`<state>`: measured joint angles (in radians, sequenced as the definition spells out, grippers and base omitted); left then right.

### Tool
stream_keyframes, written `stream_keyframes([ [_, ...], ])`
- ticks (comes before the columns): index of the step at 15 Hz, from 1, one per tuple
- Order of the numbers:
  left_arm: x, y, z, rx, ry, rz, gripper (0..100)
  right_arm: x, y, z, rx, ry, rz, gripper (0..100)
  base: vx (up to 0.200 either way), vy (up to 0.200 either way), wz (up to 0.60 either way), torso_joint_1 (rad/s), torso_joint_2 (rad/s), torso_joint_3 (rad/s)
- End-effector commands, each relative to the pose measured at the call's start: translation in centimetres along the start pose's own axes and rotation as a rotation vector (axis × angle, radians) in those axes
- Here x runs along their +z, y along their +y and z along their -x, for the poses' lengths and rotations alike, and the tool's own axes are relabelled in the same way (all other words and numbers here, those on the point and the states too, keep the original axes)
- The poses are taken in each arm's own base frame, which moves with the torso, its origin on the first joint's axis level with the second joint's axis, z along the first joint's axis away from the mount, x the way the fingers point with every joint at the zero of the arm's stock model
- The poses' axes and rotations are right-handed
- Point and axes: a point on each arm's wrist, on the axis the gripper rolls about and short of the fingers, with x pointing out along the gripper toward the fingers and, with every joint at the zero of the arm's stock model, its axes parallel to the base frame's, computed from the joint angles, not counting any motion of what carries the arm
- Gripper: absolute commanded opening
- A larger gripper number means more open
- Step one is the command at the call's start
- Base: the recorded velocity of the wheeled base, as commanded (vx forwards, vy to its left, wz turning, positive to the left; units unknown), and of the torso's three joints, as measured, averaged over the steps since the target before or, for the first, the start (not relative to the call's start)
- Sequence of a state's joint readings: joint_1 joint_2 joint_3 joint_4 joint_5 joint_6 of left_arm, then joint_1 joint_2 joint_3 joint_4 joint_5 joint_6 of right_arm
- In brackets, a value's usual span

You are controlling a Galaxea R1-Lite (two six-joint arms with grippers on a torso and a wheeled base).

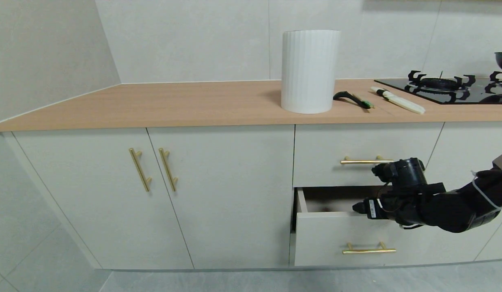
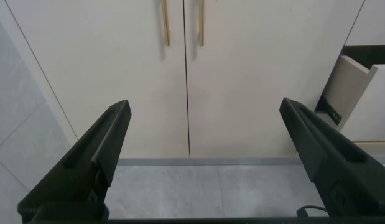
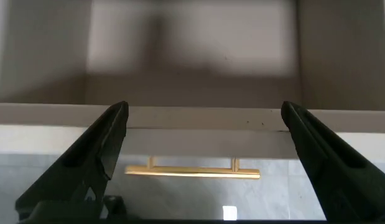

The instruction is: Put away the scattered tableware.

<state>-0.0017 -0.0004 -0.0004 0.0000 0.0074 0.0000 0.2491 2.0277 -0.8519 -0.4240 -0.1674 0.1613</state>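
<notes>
My right gripper (image 1: pixel 362 207) hangs at the mouth of the lower drawer (image 1: pixel 328 235), fingers spread wide with nothing between them. In the right wrist view the drawer's front edge runs across under the right gripper (image 3: pixel 198 155), with the gold handle (image 3: pixel 192 172) below it. My left gripper (image 2: pixel 201 155) is just as open and empty, low down and facing the double cupboard doors (image 2: pixel 186 74).

The tableware is up on the wooden counter (image 1: pixel 173 103). A black-handled utensil with a green end (image 1: pixel 351 98), a peeler by the look of it, lies just beside the white ribbed canister (image 1: pixel 310 71). A pale knife (image 1: pixel 398 100) lies between it and the gas hob (image 1: pixel 449 87).

The drawer looks only partly pulled out, so I think a long piece could catch on the upper drawer front when I drop it in. My right wrist sits just below the upper drawer handle (image 1: pixel 364 161), and lifting straight up may clip it. Both pieces lie flat, so my fingertips could skid off the wood and miss. The knife is near the front edge, and a nudge might send it to the floor. Reaching for the peeler risks bumping the canister
</notes>
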Motion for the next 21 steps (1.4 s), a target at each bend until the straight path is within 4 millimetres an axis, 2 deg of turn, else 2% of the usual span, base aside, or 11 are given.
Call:
stream_keyframes([
  [1, 0.0, 0.0, 0.0, 0.0, 0.001, 0.0, 100, -1.1, -0.1, -1.4, -0.01, 0.048, 0.006, 100, 0.0, 0.0, 0.0, 0.0, 0.0, 0.0],
  [3, 0.0, 0.0, 0.0, 0.0, 0.001, 0.0, 100, -1.1, -0.1, -1.3, -0.009, 0.048, 0.007, 100, 0.0, 0.0, 0.0, 0.0, 0.0, 0.0],
  [8, 0.0, 0.0, 0.0, 0.0, 0.001, 0.0, 100, -0.7, -0.2, 0.3, 0.004, 0.027, 0.012, 100, 0.0, 0.0, 0.0, 0.0, 0.0, 0.0],
  [13, 0.0, 0.0, 0.0, 0.0, 0.001, 0.0, 100, -1.4, -0.3, 1.3, 0.027, 0.123, 0.067, 100, 0.0, 0.0, 0.0, 0.0, 0.0, 0.0],
  [16, 0.0, 0.0, 0.0, 0.0, 0.001, 0.0, 100, -1.5, -0.3, 2.8, 0.038, 0.17, 0.116, 100, 0.0, 0.0, 0.0, 0.0, 0.0, 0.0],
  [21, 0.0, 0.0, 0.0, 0.0, 0.001, 0.0, 100, -2.3, 0.7, 5.2, 0.114, 0.265, 0.201, 100, 0.0, 0.0, 0.0, 0.0, 0.0, 0.0],
])
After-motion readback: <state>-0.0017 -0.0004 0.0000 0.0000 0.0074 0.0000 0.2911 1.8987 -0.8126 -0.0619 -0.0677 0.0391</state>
